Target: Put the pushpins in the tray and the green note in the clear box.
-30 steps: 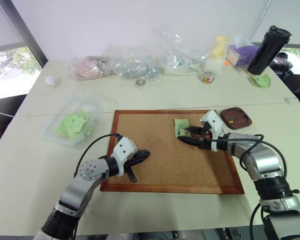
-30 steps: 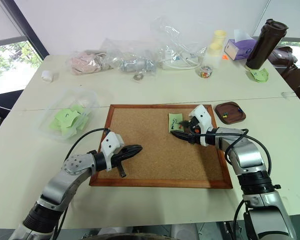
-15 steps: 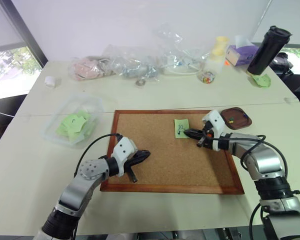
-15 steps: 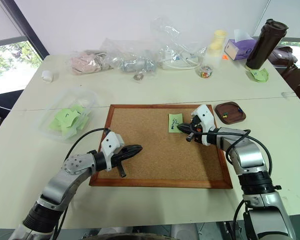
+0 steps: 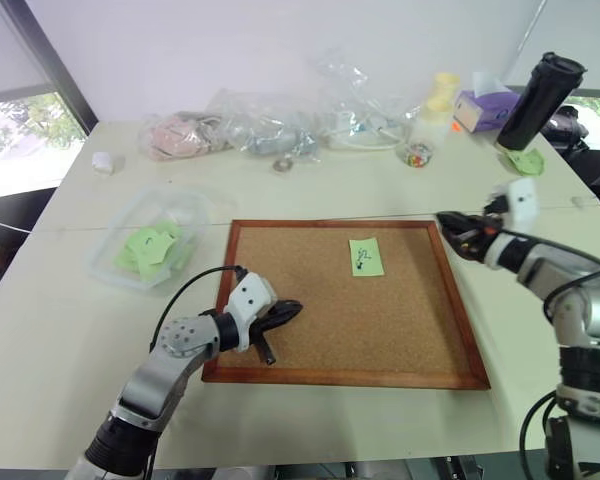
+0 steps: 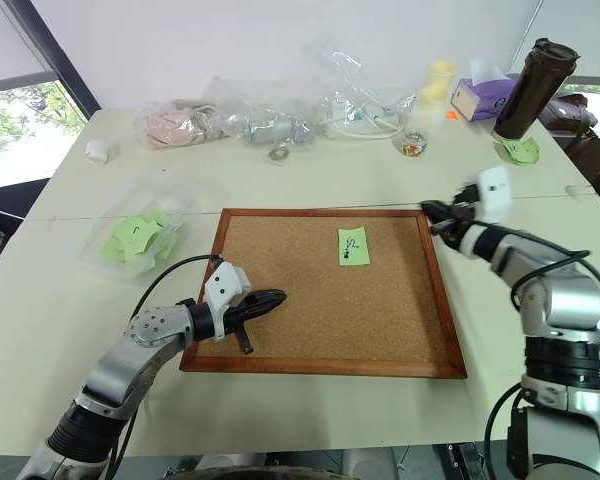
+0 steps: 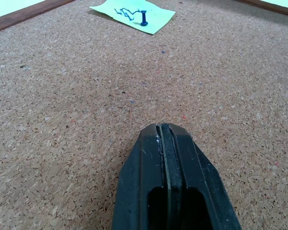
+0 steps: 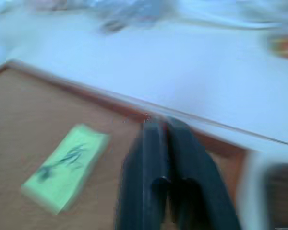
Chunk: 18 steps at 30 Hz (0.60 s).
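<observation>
Lying pinned on cork board (image 5: pixel 380 320): green note (image 5: pixel 364 256), dark pushpin (image 7: pixel 144 17).

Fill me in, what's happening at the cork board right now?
The right end effector, shut, is at the cork board's far right corner, over where the tray sits; whether it carries a pushpin cannot be told. The green note lies on the cork with one dark pushpin stuck through it, so it isn't in the clear box yet. The left end effector rests shut on the near left part of the board, holding nothing.
</observation>
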Motion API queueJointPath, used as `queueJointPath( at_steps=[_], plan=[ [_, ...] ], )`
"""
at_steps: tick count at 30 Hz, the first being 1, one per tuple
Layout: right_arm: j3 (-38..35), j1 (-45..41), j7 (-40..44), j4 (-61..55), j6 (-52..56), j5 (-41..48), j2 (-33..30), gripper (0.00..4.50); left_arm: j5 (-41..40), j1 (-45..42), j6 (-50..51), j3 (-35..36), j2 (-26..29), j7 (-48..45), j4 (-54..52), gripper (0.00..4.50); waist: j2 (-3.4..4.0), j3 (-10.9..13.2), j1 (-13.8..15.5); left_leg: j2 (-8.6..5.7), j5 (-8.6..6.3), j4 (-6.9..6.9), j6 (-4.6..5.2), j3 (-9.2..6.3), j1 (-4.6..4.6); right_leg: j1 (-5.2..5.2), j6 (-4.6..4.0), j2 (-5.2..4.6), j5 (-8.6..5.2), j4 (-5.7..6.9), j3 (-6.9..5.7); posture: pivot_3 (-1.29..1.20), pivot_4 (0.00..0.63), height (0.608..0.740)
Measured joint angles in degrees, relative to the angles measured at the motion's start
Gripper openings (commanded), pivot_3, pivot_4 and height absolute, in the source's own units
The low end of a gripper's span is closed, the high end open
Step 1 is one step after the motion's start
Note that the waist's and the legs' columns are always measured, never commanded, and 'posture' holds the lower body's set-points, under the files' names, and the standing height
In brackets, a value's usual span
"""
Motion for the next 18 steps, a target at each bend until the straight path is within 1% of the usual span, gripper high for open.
queueJointPath(
  at_steps=[2,5,10,15,18],
  plan=[
    [-1.2,0.0,-1.7,5.2,-2.2,-1.7,-0.7,0.05,0.0,0.0,0.0,0.1,0.1,-0.1,0.0,0.00,0.04,0.0,-0.1,0.01,0.00,-0.02,0.00,0.02,0.01,-0.01,0.00,0.01,0.00,0.00,0.00,0.00,0.150,0.740],
    [-1.0,0.0,-2.7,10.4,-4.8,-3.2,-0.5,0.05,0.0,0.0,0.0,0.1,0.1,0.0,0.1,0.00,0.12,-0.1,-0.1,0.02,0.00,0.00,0.00,0.04,0.01,-0.01,0.00,0.01,0.00,0.01,0.02,0.00,0.150,0.740],
    [-0.8,-1.8,-3.8,14.1,-7.1,-3.5,1.1,0.05,0.0,-0.1,0.0,0.0,0.0,0.0,0.1,0.00,0.14,-0.1,-0.1,0.02,0.00,0.00,0.00,0.04,0.01,-0.01,0.00,0.01,0.00,0.01,0.03,0.00,0.150,0.740],
    [-0.7,-2.5,-3.9,16.3,-7.8,-3.5,1.1,0.05,0.0,0.0,0.0,0.0,0.0,0.0,0.1,0.00,0.14,-0.1,-0.1,0.02,0.00,0.00,0.00,0.04,0.01,0.00,0.00,0.01,0.00,0.01,0.02,0.00,0.150,0.740],
    [-0.6,-2.5,-3.7,16.8,-7.8,-3.6,1.1,0.91,0.0,0.1,0.0,0.1,0.0,0.0,0.1,0.00,0.15,-0.1,-0.1,0.02,0.00,0.00,0.00,0.03,0.01,0.00,0.00,0.01,0.00,0.01,0.03,0.00,0.150,0.740]
  ],
)
